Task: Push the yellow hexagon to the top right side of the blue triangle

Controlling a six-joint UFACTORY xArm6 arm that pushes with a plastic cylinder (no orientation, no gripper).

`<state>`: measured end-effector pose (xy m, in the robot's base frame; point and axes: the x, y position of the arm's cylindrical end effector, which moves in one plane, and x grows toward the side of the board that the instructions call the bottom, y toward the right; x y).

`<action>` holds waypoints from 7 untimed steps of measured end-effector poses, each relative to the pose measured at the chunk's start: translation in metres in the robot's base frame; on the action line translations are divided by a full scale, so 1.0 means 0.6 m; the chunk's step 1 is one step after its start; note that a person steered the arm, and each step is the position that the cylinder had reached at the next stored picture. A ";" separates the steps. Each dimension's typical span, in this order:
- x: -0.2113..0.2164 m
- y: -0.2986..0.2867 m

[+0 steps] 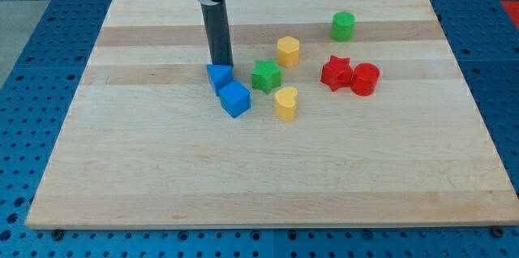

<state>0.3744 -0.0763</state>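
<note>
The yellow hexagon [288, 50] stands on the wooden board, right of centre toward the view's top. The blue triangle [218, 75] lies to its left and slightly lower, touching a blue cube [235, 99] at its lower right. My tip [220, 65] is at the top edge of the blue triangle, touching or nearly touching it. The rod rises straight up from there. The yellow hexagon is well to the right of my tip, with a green star [265, 76] between the triangle and the hexagon.
A yellow heart [285, 103] lies below the green star. A red star [336, 73] and a red cylinder [365, 79] sit together at the right. A green cylinder [343, 26] stands near the view's top right. The board [146, 169] rests on a blue table.
</note>
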 end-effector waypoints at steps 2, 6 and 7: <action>-0.082 -0.002; -0.126 0.201; -0.112 0.239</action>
<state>0.3073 0.0671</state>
